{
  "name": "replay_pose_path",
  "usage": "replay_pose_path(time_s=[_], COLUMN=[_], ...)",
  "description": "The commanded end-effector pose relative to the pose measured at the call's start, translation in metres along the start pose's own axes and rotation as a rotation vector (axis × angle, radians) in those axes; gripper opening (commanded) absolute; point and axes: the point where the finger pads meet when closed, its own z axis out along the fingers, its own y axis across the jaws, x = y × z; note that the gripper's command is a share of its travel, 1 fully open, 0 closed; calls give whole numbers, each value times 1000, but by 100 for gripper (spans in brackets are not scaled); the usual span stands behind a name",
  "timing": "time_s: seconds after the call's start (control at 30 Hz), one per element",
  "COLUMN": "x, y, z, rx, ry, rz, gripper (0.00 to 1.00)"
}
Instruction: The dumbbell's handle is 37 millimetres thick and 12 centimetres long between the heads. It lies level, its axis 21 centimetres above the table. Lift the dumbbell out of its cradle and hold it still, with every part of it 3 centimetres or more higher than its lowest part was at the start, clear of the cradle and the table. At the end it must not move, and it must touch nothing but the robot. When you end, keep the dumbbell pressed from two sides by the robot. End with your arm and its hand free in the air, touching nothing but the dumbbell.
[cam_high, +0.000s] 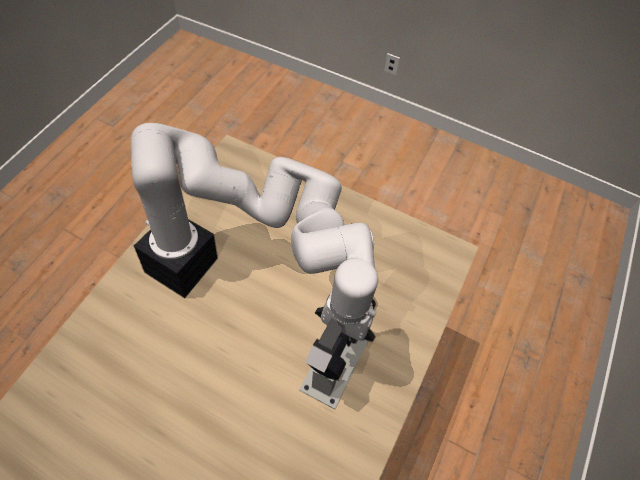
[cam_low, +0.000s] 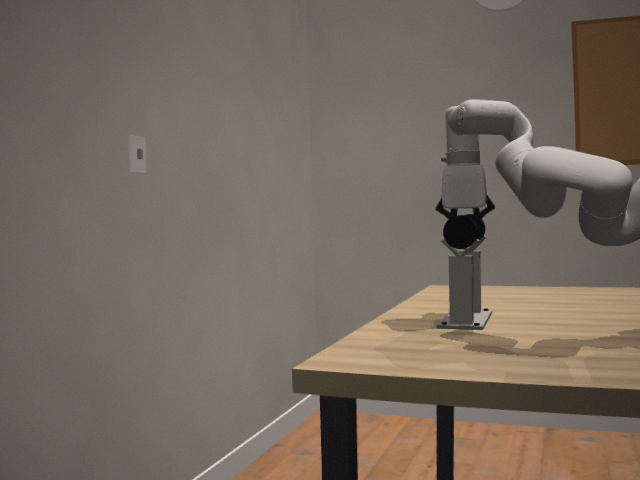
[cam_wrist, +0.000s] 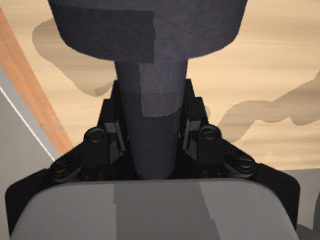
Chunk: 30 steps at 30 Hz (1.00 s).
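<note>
The dark dumbbell (cam_low: 463, 233) lies level in the V-shaped top of its grey cradle (cam_low: 463, 287), which stands on a bolted base plate on the table. My gripper (cam_low: 463, 227) reaches straight down over it, and its black fingers are shut on the dumbbell's handle (cam_wrist: 152, 135), one finger on each side. In the wrist view the handle runs up between the fingers to a wide round head (cam_wrist: 148, 27). In the overhead view one dumbbell head (cam_high: 326, 358) shows below the wrist, over the cradle's base plate (cam_high: 327, 388). The dumbbell still rests in the cradle.
The arm's black base block (cam_high: 175, 256) stands at the table's far left. The cradle stands near the table's right edge (cam_high: 439, 361), with wooden floor beyond it. The table's near edge (cam_low: 465, 387) shows in the side view.
</note>
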Motion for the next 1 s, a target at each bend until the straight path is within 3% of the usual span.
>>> replay_pose_path(time_s=[0.0, 0.97], x=[0, 0], y=[1, 1], z=[0, -10], rx=[-1, 1], ry=[-2, -3], rz=[3, 4], gripper=[0, 0])
